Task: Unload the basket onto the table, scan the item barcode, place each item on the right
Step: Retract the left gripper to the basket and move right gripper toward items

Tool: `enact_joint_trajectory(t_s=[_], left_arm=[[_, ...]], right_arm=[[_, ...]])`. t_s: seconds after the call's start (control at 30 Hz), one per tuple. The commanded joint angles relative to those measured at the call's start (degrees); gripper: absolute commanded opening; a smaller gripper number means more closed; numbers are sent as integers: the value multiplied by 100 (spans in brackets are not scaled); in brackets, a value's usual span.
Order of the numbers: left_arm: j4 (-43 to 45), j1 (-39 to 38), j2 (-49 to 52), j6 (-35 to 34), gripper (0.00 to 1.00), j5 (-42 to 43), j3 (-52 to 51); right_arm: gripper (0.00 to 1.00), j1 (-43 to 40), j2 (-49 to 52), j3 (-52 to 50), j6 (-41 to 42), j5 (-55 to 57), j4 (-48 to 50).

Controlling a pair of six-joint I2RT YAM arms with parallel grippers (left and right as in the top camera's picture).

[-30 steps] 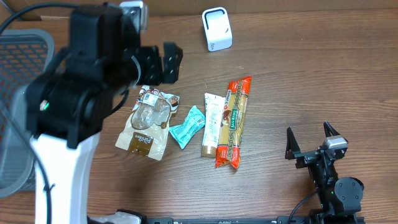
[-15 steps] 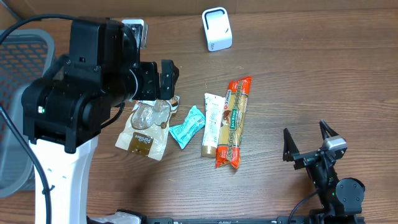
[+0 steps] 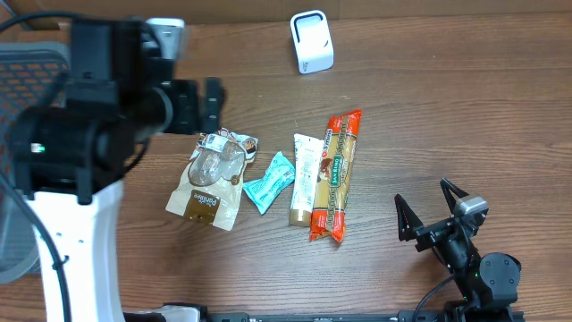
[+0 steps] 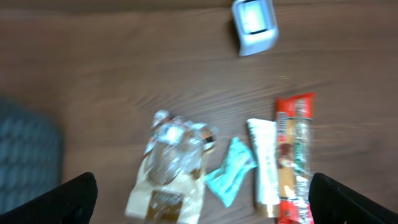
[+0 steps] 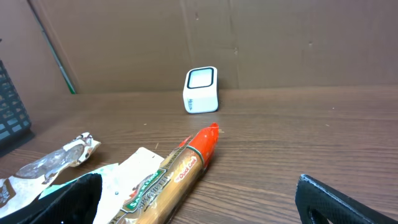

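Overhead view: a white box-shaped barcode scanner (image 3: 312, 42) is standing at the far side of the brown wooden table (image 3: 447, 107). In front of the scanner, four items are lying in a row, none of them held: a long red-and-clear pasta packet (image 3: 336, 176), a white tube (image 3: 304, 179) touching it, a small teal sachet (image 3: 269, 182) and a tan-and-clear pouch (image 3: 211, 176). The left gripper (image 3: 198, 105) is hovering off to the scanner's side, over the pouch's far end, with its fingers spread wide and empty. The right gripper (image 3: 429, 210) is sitting well apart from the scanner, jaws gaping, gripping nothing.
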Motion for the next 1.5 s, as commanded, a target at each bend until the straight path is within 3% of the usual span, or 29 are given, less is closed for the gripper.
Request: enact_joint_trajectory(t_s=[0.0, 0.13, 0.23, 0.57, 0.77, 0.93, 1.03, 1.1, 1.27, 1.47], left_arm=[[-173, 1051, -31, 382, 99, 761, 37], [-343, 2343, -31, 612, 100, 1572, -17], [-389, 2922, -31, 732, 100, 1731, -111], [-402, 3038, -13, 846, 99, 1473, -146], [-402, 3036, -9, 844, 100, 1473, -146], [-402, 3036, -9, 844, 100, 1473, -146], [-402, 3038, -9, 846, 100, 1473, -146], [-402, 3038, -7, 846, 100, 1473, -146], [-402, 3036, -7, 844, 99, 1473, -146], [-402, 3038, -7, 844, 100, 1473, -146]], right_arm=[[100, 31, -22, 107, 46, -68, -52], [100, 31, -13, 107, 52, -142, -48], [100, 37, -13, 107, 50, -348, 2], [100, 24, 723, 717, 286, -1040, -28], [100, 24, 2323, 2214, 131, -1075, -750], [100, 20, 4035, 4048, 133, -1211, -2175], [100, 20, 5359, 5471, 136, -1928, -3491], [100, 26, 5886, 5901, 140, -2098, -3939], [100, 26, 6970, 6085, 155, -2232, -4120], [91, 282, 8262, 6081, 151, -2188, -4054]])
